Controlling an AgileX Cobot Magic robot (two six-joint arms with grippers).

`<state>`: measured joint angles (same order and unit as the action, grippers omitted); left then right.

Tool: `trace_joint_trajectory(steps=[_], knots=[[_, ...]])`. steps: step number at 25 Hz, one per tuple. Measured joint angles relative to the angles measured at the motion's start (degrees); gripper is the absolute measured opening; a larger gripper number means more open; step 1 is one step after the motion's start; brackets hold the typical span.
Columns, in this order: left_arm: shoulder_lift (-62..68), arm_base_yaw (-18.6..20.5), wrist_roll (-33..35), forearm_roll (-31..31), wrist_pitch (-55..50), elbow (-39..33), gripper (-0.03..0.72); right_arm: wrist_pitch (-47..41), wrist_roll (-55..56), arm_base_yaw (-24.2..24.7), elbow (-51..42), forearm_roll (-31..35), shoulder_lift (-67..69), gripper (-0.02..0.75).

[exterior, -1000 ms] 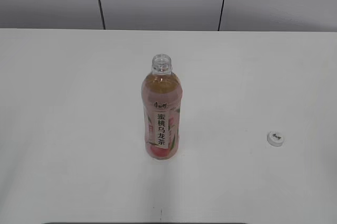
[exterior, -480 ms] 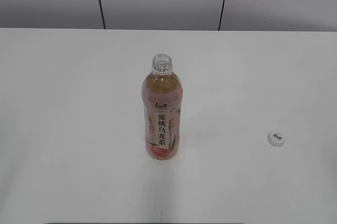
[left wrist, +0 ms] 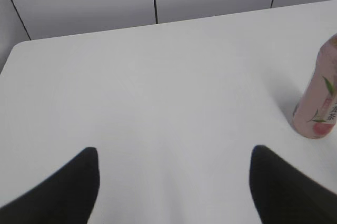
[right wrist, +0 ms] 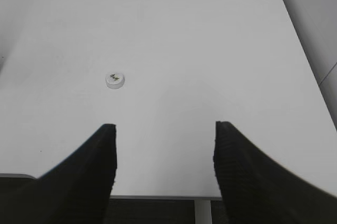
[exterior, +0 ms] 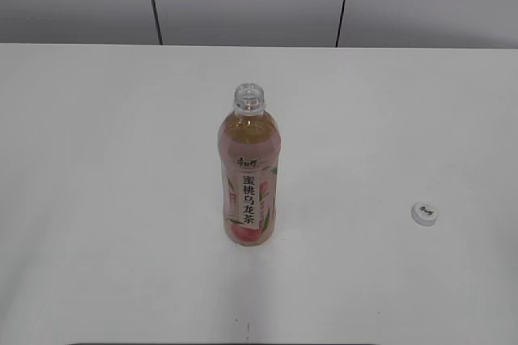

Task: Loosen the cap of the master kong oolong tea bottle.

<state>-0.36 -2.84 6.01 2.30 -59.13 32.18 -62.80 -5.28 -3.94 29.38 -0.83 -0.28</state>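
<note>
An open tea bottle (exterior: 248,175) stands upright mid-table; its white cap (exterior: 423,213) lies far right. Both grippers, left (left wrist: 174,182) and right (right wrist: 164,153), hang empty, jaws spread.

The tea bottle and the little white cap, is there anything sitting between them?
No. In the exterior view only bare white table lies between the master kong oolong tea bottle and the cap; they stand well apart.

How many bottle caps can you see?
1. The cap lies on the table, off to the right of the open bottle, apart from it.
</note>
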Motion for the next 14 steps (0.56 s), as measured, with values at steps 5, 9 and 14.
trace_joint_trajectory(steps=[5, 9, 14], knots=[[0.00, 0.00, 0.00, 0.37, 0.00, 0.00, 0.534, 0.00, 0.00, 0.00, 0.00, 0.00, 0.00, 0.447], [0.00, 0.00, 0.00, 0.37, 0.00, 0.00, 0.534, 0.00, 0.00, 0.00, 0.00, 0.00, 0.00, 0.447], [0.00, 0.00, 0.00, 0.41, 0.00, 0.00, 0.534, -0.05, 0.00, 0.00, 0.00, 0.00, 0.00, 0.447]])
